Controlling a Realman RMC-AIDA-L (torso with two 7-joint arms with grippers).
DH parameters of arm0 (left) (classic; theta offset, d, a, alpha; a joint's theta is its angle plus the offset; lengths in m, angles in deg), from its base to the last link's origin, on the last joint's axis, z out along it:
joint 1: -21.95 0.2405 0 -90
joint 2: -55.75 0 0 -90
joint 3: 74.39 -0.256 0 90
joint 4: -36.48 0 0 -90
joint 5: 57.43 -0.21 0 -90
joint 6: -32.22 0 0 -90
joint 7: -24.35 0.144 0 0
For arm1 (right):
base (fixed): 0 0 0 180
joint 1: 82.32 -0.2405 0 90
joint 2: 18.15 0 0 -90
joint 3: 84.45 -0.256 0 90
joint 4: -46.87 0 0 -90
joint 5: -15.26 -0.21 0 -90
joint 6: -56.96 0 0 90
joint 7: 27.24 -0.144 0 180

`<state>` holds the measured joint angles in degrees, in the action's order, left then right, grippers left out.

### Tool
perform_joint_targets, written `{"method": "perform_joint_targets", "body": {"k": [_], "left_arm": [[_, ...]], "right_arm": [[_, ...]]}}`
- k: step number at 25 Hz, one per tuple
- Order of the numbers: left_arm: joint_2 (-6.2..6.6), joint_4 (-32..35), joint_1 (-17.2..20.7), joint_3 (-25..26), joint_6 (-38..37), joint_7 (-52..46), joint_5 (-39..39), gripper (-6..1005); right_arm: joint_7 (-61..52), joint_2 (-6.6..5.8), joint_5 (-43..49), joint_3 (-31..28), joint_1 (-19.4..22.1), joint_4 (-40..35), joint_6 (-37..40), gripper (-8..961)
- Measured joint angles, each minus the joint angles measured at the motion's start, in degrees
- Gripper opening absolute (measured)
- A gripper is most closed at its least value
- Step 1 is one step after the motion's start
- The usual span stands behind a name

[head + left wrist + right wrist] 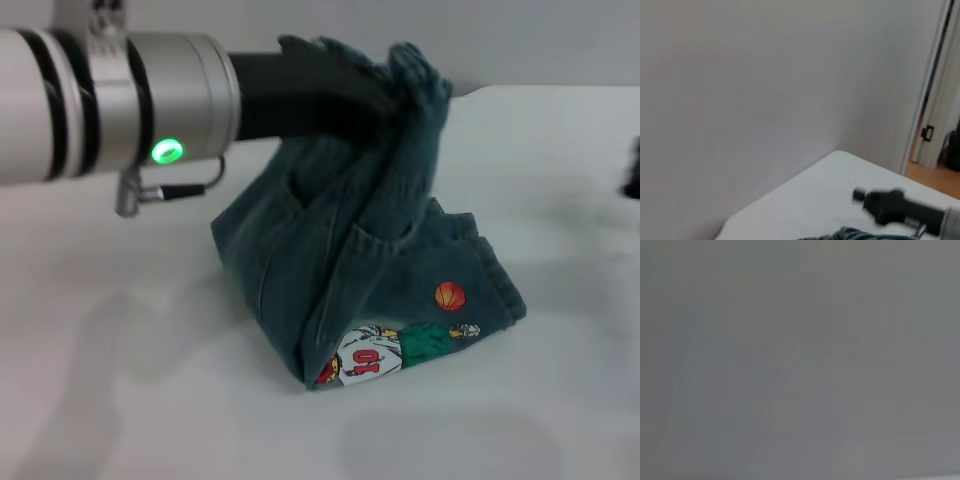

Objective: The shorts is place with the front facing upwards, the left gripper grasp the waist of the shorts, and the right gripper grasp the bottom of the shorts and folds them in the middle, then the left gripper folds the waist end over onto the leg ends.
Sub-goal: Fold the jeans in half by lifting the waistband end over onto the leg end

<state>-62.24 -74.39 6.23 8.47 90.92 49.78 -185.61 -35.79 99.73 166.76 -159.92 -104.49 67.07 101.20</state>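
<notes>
The shorts [380,270] are dark teal denim with a basketball patch and a cartoon print near the leg ends, which rest on the white table [120,380]. My left gripper [385,95] is shut on the waist and holds it lifted above the table, so the cloth hangs in a tent shape. A strip of the denim [855,234] shows in the left wrist view. My right gripper [885,205] hovers over the table away from the shorts, and shows as a dark shape at the right edge [632,170] in the head view. The right wrist view shows only a blank grey surface.
The white table runs up to a plain wall [765,90] at the back. A doorway with a wooden floor [935,175] lies beyond the table's far corner.
</notes>
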Motion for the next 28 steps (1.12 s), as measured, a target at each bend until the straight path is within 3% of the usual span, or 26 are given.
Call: {"method": "perform_joint_targets", "body": {"k": [3,8,15,21,23,28], "left_arm": [[0.02,2.33,0.86,-2.97,-3.64,1.86,0.02,99],[-0.12,9.71,0.89,-7.96,-11.59,5.73,0.03,99],[-0.23,16.46,-0.30,-13.23,-18.21,5.91,0.64,120],[-0.16,16.16,-0.25,-15.96,-19.49,5.99,1.99,351],[-0.14,15.84,-0.06,-16.31,-19.51,6.01,2.03,587],[-0.19,16.46,-0.19,-17.55,-19.90,6.03,2.00,783]], "right_arm": [[1.14,-0.21,0.16,-3.20,3.82,1.25,5.76,0],[2.29,0.10,0.23,-3.37,9.32,4.58,10.52,0],[4.17,0.46,0.28,-3.26,10.54,4.85,10.60,0],[4.18,0.48,0.33,-3.33,10.49,5.04,10.51,0],[4.20,0.48,0.38,-3.30,10.36,5.04,10.49,0],[4.22,0.45,0.69,-3.29,10.67,5.55,10.65,0]]}}
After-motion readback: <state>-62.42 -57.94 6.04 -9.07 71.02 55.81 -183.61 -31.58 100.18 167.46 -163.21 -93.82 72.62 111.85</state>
